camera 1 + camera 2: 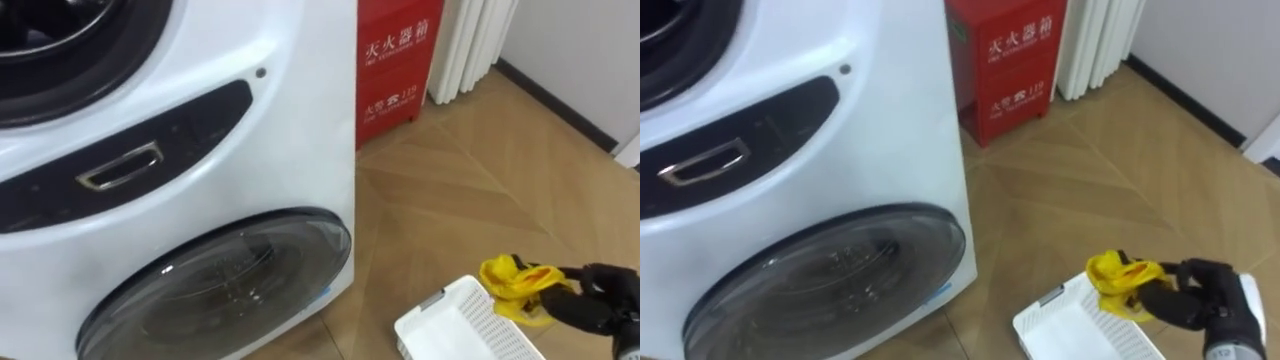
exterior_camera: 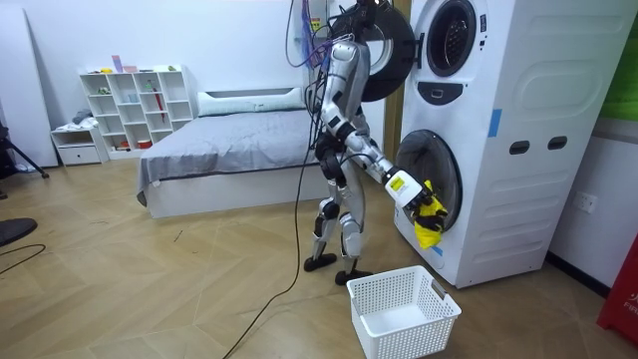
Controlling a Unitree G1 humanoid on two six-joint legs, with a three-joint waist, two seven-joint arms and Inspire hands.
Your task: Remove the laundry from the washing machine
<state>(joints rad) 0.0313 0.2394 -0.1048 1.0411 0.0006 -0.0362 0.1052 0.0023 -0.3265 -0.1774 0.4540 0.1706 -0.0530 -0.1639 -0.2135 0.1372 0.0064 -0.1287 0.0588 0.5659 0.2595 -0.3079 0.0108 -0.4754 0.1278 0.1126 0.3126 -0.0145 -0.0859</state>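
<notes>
A: Where are the edges around the tall white stacked washing machine [image 1: 290, 130]?

B: Its front right corner runs down to the herringbone wooden floor [image 1: 480, 190]. Past that corner, a red metal cabinet [image 1: 395, 60] stands apart from the machine's side. The floor in front of the cabinet lies bare out to the wall.

A: And in front of the machine?

B: A white plastic lattice laundry basket [image 1: 462, 316] sits on the floor near the machine's front, off its right corner. The robot stands before the lower door. Behind it, open floor reaches away from the machine to a grey bed [image 2: 219, 150] and a white cubby shelf unit [image 2: 140, 105].

A: The clothing?

B: A crumpled yellow cloth [image 1: 512, 283] is out of the drum. It hangs in front of the machine's round dark-glass lower door [image 1: 220, 285], higher than the basket. From the head camera it overlaps the basket's far corner.

A: What holds it?

B: The black right hand [image 1: 600, 298], with its fingers curled and pinching the cloth's edge.

A: Counts?

B: There is one machine with two round doors. The dark upper door [image 2: 387, 50] is swung open. There is one basket, one yellow cloth, one red cabinet, one bed and one shelf unit.
</notes>
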